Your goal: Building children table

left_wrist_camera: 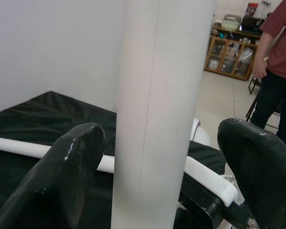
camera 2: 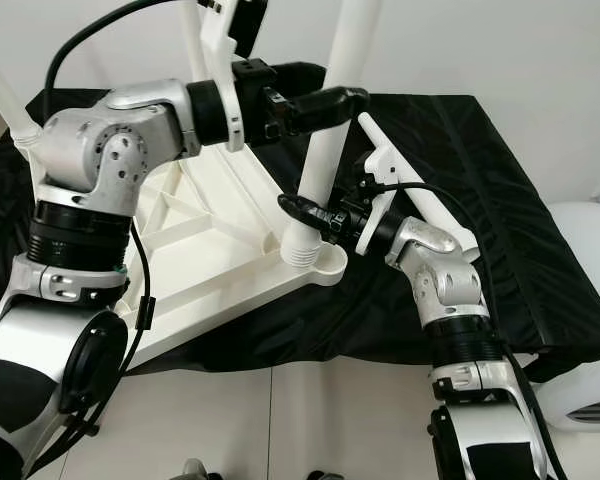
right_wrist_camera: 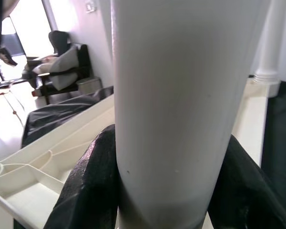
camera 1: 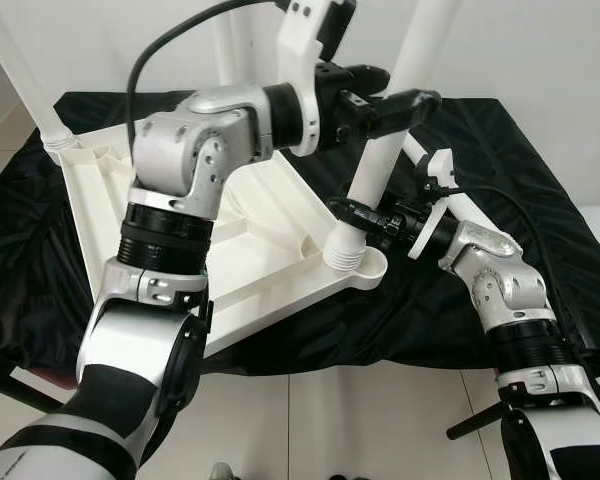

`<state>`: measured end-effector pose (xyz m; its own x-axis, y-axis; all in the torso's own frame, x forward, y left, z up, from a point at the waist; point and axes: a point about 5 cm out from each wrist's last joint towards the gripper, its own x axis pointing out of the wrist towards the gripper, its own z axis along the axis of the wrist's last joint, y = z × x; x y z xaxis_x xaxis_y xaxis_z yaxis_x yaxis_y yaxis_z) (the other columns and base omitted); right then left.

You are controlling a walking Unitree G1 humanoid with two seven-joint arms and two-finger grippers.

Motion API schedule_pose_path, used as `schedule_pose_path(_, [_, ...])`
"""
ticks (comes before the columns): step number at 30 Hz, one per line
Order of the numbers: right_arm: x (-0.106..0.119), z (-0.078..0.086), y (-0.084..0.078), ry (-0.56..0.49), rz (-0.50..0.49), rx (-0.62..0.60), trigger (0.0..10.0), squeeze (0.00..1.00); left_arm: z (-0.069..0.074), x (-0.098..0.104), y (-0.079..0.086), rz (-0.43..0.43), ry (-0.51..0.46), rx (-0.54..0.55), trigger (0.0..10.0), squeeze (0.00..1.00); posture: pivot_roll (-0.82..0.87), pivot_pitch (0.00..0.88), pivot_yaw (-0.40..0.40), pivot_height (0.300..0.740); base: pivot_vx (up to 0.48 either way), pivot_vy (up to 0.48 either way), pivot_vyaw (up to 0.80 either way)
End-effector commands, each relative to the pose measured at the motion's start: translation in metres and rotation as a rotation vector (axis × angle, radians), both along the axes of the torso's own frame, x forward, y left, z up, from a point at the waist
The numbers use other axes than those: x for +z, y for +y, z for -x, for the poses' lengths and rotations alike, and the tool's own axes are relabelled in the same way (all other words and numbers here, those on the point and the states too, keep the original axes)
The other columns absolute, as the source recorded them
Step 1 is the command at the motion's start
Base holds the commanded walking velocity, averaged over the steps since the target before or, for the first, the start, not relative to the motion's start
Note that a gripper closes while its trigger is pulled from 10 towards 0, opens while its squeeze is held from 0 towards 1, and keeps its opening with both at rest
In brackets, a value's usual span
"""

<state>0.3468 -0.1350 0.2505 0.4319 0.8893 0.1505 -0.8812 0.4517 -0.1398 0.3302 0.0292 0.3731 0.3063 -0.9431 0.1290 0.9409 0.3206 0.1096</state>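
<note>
Assembly is at the leg-fitting step: the white tabletop (camera 1: 230,250) lies upside down on a black cloth (camera 1: 500,200), and the leg (camera 1: 380,160) you are working on stands upright in the near right corner socket (camera 1: 355,262). Your right pincer (camera 1: 355,212) grips this leg low down, just above the socket, its fingers (right_wrist_camera: 90,191) pressed against both sides of the tube. Your left pincer (camera 1: 405,105) reaches across higher up the same leg, its fingers (left_wrist_camera: 62,176) standing wide on either side and not touching the tube in the wrist view. Another leg (camera 1: 25,75) stands at the far left corner, and a loose leg (camera 1: 460,200) lies on the cloth to the right. A person (left_wrist_camera: 276,71) stands in the room beyond. Next, you likely need to close the left pincer on the tube, then press or twist the leg home, keeping it plumb so it does not bind.
</note>
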Motion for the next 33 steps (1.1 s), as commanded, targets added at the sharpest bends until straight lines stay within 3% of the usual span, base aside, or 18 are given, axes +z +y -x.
schedule_pose_path(1, [0.0047, 0.0024, 0.0042, -0.028, 0.034, 0.042, 10.0, 0.00, 0.0032, 0.0022, -0.0050, -0.034, -0.027, -0.063, 10.0, 0.00, -0.03, 0.064, 0.027, 0.740, 0.000, 0.000, 0.00])
schedule_pose_path(10, [0.0030, 0.0048, 0.0046, -0.030, 0.059, 0.064, 10.0, 0.00, 0.0006, 0.0028, -0.0070, -0.062, -0.008, -0.060, 10.0, 0.00, -0.03, 0.056, 0.028, 0.740, 0.000, 0.000, 0.00])
schedule_pose_path(11, [0.0020, 0.0054, 0.0042, -0.030, 0.064, 0.067, 10.0, 0.00, 0.0004, 0.0028, -0.0072, -0.069, -0.004, -0.065, 4.4, 0.00, -0.03, 0.054, 0.029, 0.740, 0.000, 0.000, 0.00])
schedule_pose_path(12, [0.0014, 0.0055, 0.0037, -0.029, 0.068, 0.067, 10.0, 0.00, 0.0001, 0.0027, -0.0070, -0.078, 0.002, -0.070, 0.0, 0.00, -0.03, 0.052, 0.030, 0.740, 0.000, 0.000, 0.00])
schedule_pose_path(33, [0.0056, 0.0011, 0.0005, -0.033, 0.044, 0.030, 10.0, 0.00, -0.0045, 0.0116, -0.0008, -0.090, -0.020, -0.061, 0.0, 0.00, -0.03, 0.051, 0.029, 0.740, 0.000, 0.000, 0.00])
